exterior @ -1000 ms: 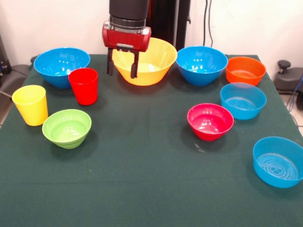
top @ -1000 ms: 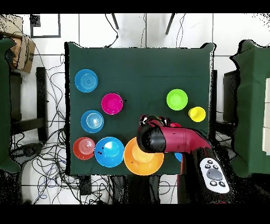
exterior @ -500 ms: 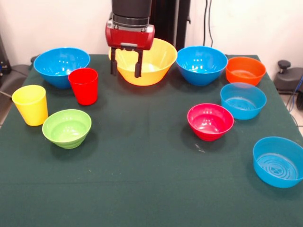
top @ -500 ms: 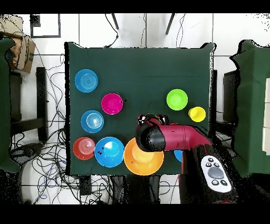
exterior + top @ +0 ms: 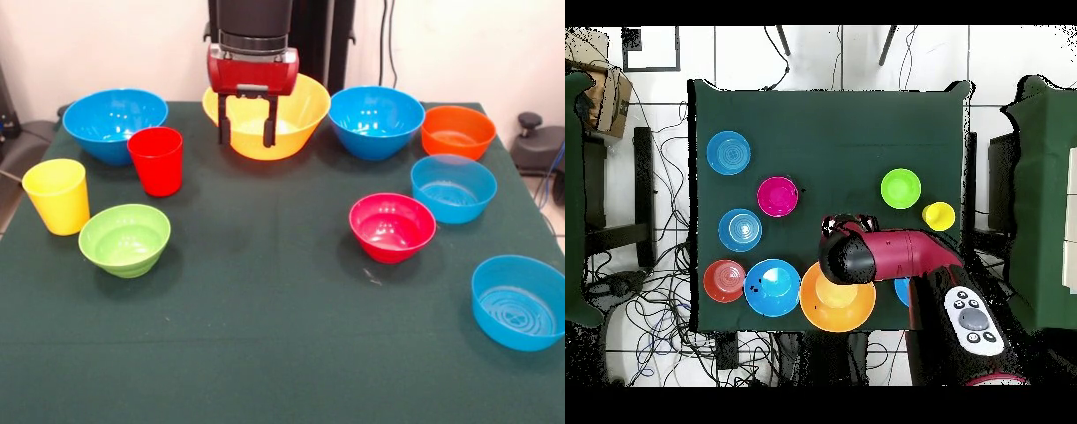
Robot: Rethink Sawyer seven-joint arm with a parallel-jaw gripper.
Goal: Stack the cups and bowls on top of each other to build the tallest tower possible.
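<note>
My gripper [image 5: 247,134] hangs open and empty in front of the big yellow-orange bowl [image 5: 300,104], its fingertips level with the bowl's near wall. In the front view the red cup [image 5: 156,161] stands left of it and the yellow cup [image 5: 57,196] further left. The light green bowl [image 5: 124,238] sits near them. Deep blue bowls [image 5: 115,124] [image 5: 377,121] flank the big bowl. The orange bowl [image 5: 457,131], two paler blue bowls [image 5: 453,187] [image 5: 519,302] and the pink-red bowl [image 5: 392,227] lie to the right. Nothing is stacked. From overhead, my arm [image 5: 865,258] hides the red cup.
All stands on a dark green tablecloth [image 5: 265,353]. From overhead, the big yellow-orange bowl [image 5: 827,305], a deep blue bowl [image 5: 772,287] and the orange bowl [image 5: 724,280] line the table edge nearest the base. Cables lie on the floor around the table.
The gripper has slid to the right in the front view, from the big bowl's left edge to in front of its middle. It stays open. No cup or bowl has moved.
</note>
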